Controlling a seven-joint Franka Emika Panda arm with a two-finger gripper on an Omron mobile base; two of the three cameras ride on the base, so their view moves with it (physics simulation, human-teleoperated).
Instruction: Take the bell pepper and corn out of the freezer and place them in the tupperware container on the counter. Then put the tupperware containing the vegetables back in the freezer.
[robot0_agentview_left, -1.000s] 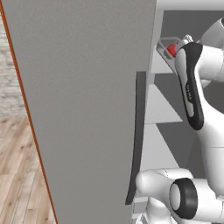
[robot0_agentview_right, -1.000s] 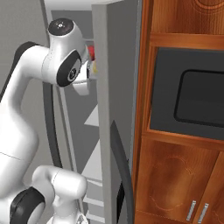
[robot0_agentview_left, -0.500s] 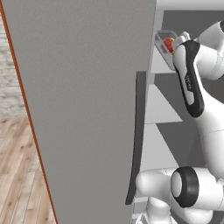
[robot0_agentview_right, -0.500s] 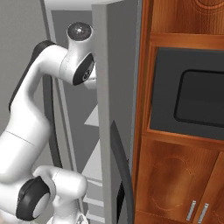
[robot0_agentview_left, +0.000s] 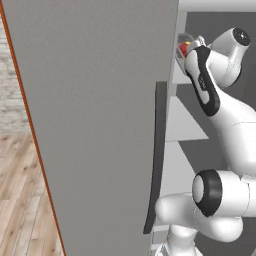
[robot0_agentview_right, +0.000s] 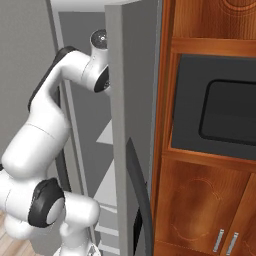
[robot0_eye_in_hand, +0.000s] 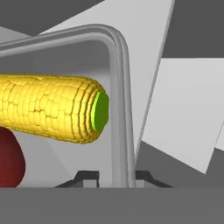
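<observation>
In the hand view my gripper (robot0_eye_in_hand: 116, 177) is shut on the raised rim of the grey tupperware container (robot0_eye_in_hand: 117, 65), with the rim running up between the two dark fingertips (robot0_eye_in_hand: 87, 176). Inside the tray lies the yellow corn (robot0_eye_in_hand: 52, 113), its green stub end close to the rim. Below the corn at the left edge shows the dark red bell pepper (robot0_eye_in_hand: 8, 162). In the left base view the tupperware container (robot0_agentview_left: 186, 39) with the bell pepper (robot0_agentview_left: 183, 49) is held high inside the freezer (robot0_agentview_left: 100, 125), just past the door's edge. Pale shelves (robot0_agentview_left: 186, 125) lie below it.
The open freezer door with its long dark handle (robot0_agentview_left: 159, 150) stands close on the arm's left. In the right base view a freezer door (robot0_agentview_right: 135, 75) hides the hand. Beside it is a brown wooden cabinet (robot0_agentview_right: 200, 200) with a dark built-in oven (robot0_agentview_right: 220, 115).
The arm has reached higher and further into the freezer, carrying the tray with it. In the right base view the hand has slipped behind the door's edge. The grip stays shut.
</observation>
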